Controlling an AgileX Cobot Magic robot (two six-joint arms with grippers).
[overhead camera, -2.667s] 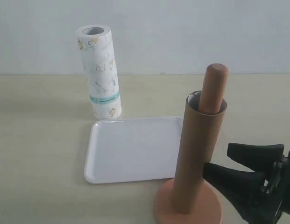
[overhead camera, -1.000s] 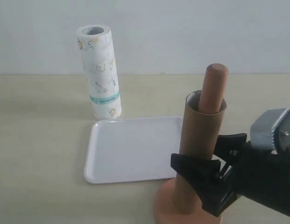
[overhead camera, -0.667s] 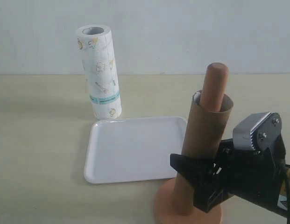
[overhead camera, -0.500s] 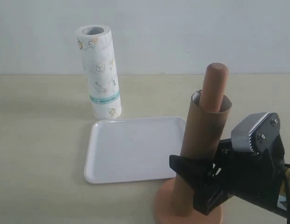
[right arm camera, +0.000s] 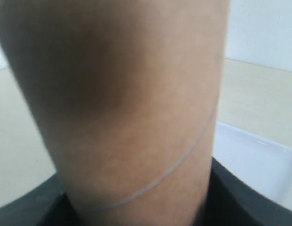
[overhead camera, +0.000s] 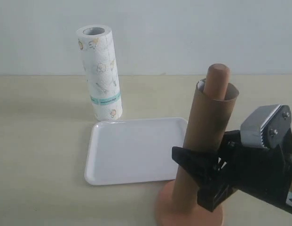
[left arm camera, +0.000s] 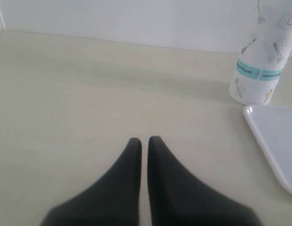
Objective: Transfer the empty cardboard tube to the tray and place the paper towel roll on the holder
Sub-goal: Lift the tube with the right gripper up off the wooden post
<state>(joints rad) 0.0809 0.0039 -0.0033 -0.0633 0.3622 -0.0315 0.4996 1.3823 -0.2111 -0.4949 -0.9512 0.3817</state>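
The brown empty cardboard tube (overhead camera: 207, 127) stands sleeved over the dowel of the wooden holder (overhead camera: 217, 79), leaning slightly, with only the dowel's round top showing above its rim. My right gripper (overhead camera: 204, 157) is shut on the tube's lower half, one black finger on each side. In the right wrist view the tube (right arm camera: 131, 108) fills the picture between the dark fingers (right arm camera: 240, 200). The white tray (overhead camera: 131, 150) lies left of the holder. Behind it, the paper towel roll (overhead camera: 101, 70) stands upright. My left gripper (left arm camera: 143, 140) is shut and empty, well above the bare table.
The holder's round disc base (overhead camera: 164, 209) sits at the front edge of the exterior view, just right of the tray's near corner. In the left wrist view the paper towel roll (left arm camera: 263, 61) and a tray corner (left arm camera: 277, 141) lie ahead of the left gripper.
My right gripper came in from the right and closed on the tube. Since then the tube has risen a little along the dowel, and its top rim leans further right.
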